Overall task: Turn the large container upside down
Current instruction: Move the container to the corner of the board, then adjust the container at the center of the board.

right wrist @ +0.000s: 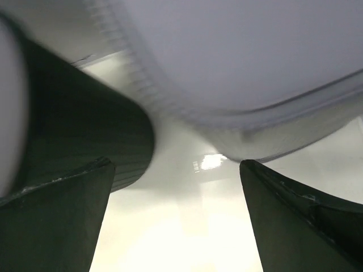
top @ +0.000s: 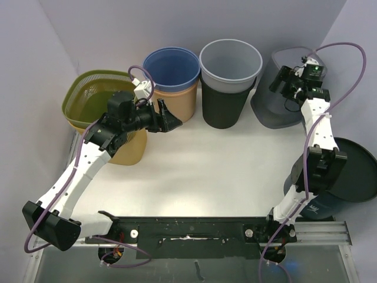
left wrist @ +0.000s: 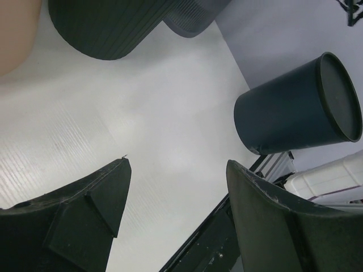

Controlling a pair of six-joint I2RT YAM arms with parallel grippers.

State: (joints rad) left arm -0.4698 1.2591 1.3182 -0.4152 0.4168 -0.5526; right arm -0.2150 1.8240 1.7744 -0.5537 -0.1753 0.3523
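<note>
From above, the large grey container sits at the table's far right corner, the right gripper open beside it and the left gripper open far left; both wrist views show spread jaws.

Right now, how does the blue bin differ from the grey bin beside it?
The blue bin is nested in a tan bin; the grey bin is nested in a black bin. The grey bin's rim looks slightly wider than the blue bin's. Both stand upright, mouths open.
</note>
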